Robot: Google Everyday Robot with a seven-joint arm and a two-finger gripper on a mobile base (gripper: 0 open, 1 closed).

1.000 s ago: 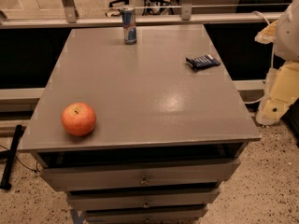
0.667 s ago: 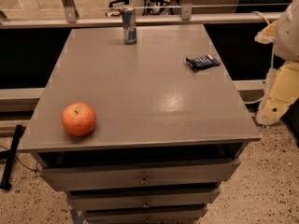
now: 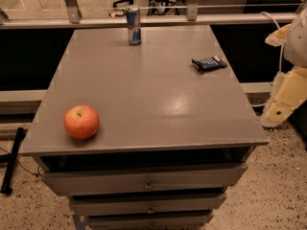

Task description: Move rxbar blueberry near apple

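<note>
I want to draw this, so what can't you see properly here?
rxbar blueberry: camera view, wrapper lettering too small to read.
Can: camera view, label too small to read.
End effector: right of the table, partly cut off by the right edge.
Drawers: insides hidden by their fronts; lowest cut off by the bottom edge.

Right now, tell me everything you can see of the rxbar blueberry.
The rxbar blueberry is a small flat bar in a dark navy wrapper with pale lettering. It lies flat, slightly askew, near the far right edge of the table, touching nothing else. The gripper is partly in view; pale arm parts stand right of the table.
</note>
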